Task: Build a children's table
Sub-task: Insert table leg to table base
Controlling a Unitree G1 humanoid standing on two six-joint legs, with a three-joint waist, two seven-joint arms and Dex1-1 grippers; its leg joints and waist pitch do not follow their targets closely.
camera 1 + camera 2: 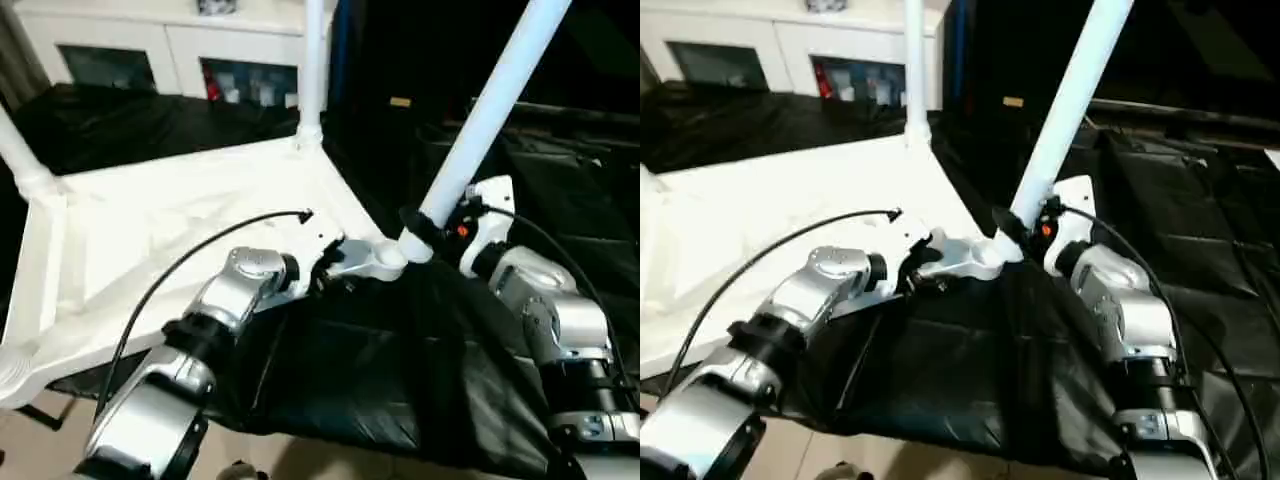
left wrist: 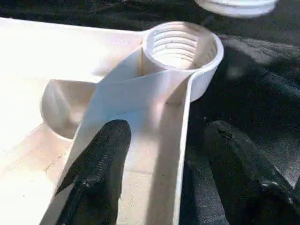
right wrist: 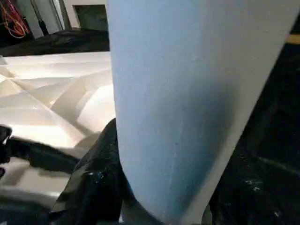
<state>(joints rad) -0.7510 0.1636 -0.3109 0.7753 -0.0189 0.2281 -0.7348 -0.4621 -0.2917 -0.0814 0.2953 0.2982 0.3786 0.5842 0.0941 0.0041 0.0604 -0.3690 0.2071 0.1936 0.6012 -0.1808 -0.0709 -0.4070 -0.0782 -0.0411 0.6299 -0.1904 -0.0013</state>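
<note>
The children's table top [image 1: 180,220] lies underside up on black cloth. Two white legs stand in its sockets, one at the far corner [image 1: 312,70] and one at the left [image 1: 18,150]. My right gripper [image 1: 425,230] is shut on a third leg [image 1: 490,110], which leans steeply to the right. Its lower end hangs just beside the near-right corner socket [image 2: 180,47], and the threaded socket is empty. My left gripper [image 2: 166,133] stands open astride the top's rim just short of that socket, one finger [image 2: 98,173] inside the rim and the other outside.
A white glass-door cabinet [image 1: 170,50] stands at the back. Black cloth [image 1: 350,370] covers the surface under and to the right of the top. A black cable [image 1: 200,255] arcs over my left forearm. Pale floor [image 1: 40,440] shows at the near left.
</note>
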